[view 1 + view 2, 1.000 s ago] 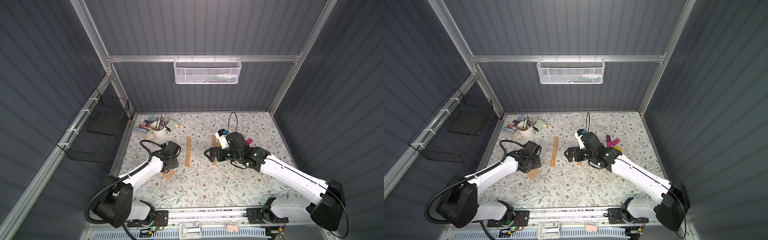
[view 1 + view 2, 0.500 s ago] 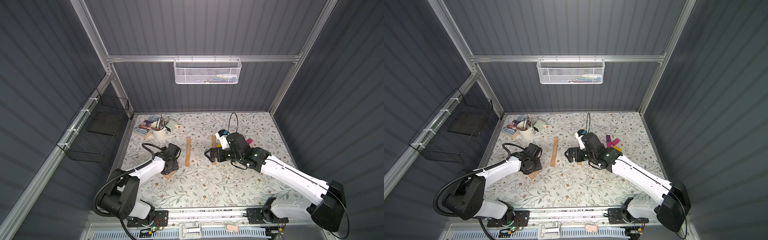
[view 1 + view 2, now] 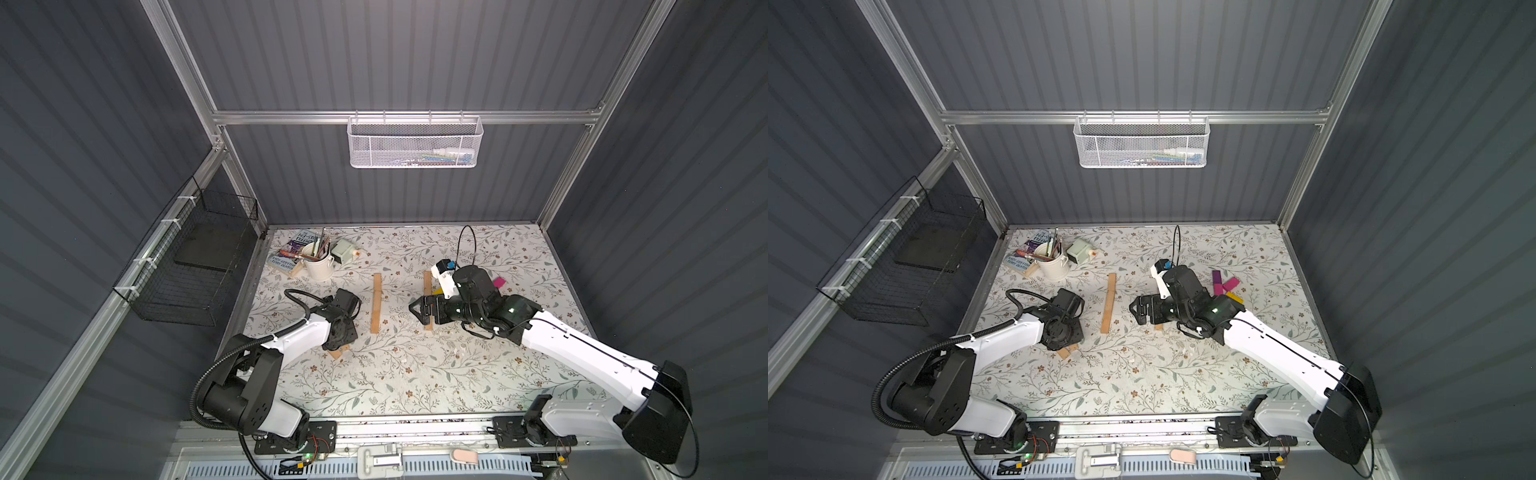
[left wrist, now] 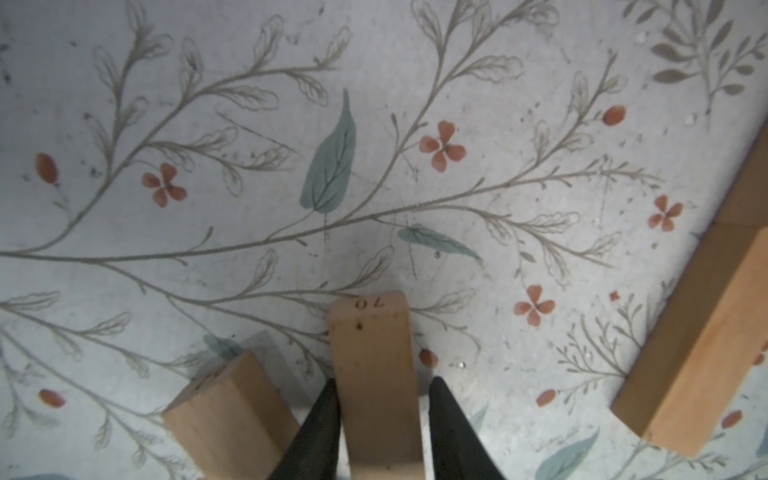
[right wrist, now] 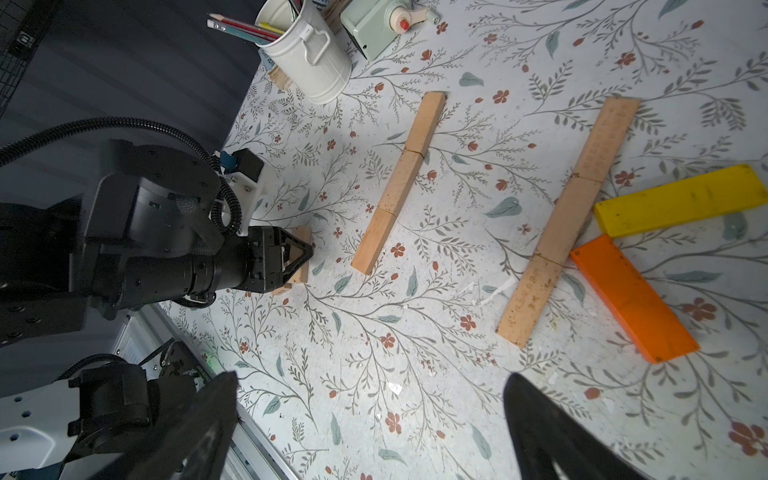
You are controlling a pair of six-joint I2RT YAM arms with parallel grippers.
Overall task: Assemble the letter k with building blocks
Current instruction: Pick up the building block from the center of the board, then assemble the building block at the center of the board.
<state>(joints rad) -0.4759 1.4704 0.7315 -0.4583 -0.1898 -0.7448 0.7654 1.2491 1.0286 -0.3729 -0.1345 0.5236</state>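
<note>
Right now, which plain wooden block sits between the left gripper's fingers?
The block stamped 70: it alone lies inside the left gripper. The loose block beside it and the long row nearby lie outside.

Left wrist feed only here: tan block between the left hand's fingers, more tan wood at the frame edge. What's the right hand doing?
Observer: Right hand is open and empty, by a second tan row.
Operator: That wood at my edge, what is it?
Observer: The first tan row, three blocks end to end in a straight line.
Operator: Any coloured blocks out?
Observer: A yellow block and an orange block lie flat beside the second tan row, on the side away from the first row.
</note>
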